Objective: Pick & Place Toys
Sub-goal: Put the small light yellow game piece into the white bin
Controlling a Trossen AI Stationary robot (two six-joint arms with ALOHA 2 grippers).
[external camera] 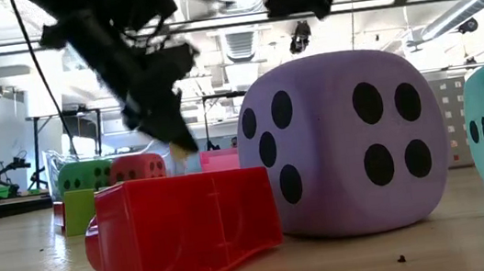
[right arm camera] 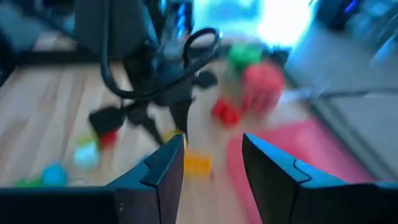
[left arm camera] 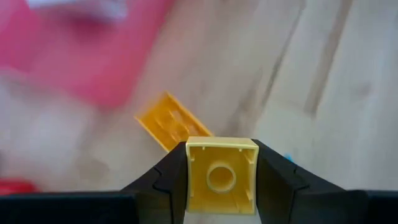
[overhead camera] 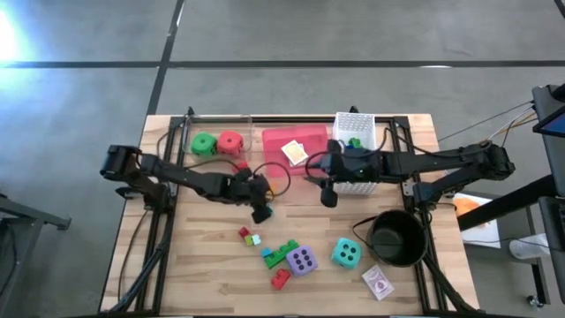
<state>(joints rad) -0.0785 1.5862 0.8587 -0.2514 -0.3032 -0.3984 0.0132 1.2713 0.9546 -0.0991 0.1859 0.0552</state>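
Note:
My left gripper (overhead camera: pixel 262 210) is shut on a small yellow brick (left arm camera: pixel 221 177) above the middle of the table. An orange brick (left arm camera: pixel 173 121) lies on the wood just beyond it. My right gripper (overhead camera: pixel 328 194) hangs open and empty beside the white mesh basket (overhead camera: pixel 357 119). The red die (overhead camera: pixel 229 141) and green die (overhead camera: pixel 204 143) sit at the back left. The purple die (overhead camera: pixel 302 261), the teal die (overhead camera: pixel 345 253) and several small bricks (overhead camera: pixel 282 254) lie near the front. Card packs lie on the pink tray (overhead camera: pixel 294 152) and at the front right (overhead camera: pixel 378 283). My left gripper pinches the yellow brick by two opposite sides (left arm camera: pixel 191 180) between its two fingers. The brick's hollow underside faces the wrist camera. The fingers slant downward. In the low view the fingertips (external camera: pixel 178 143) hang above the tabletop, so the brick is lifted clear.
A black round pot (overhead camera: pixel 395 237) stands at the front right. A pink tray (overhead camera: pixel 281 140) lies at the back centre next to the basket. A big red brick (external camera: pixel 185 235) lies close before the low camera, beside the purple die (external camera: pixel 345 141).

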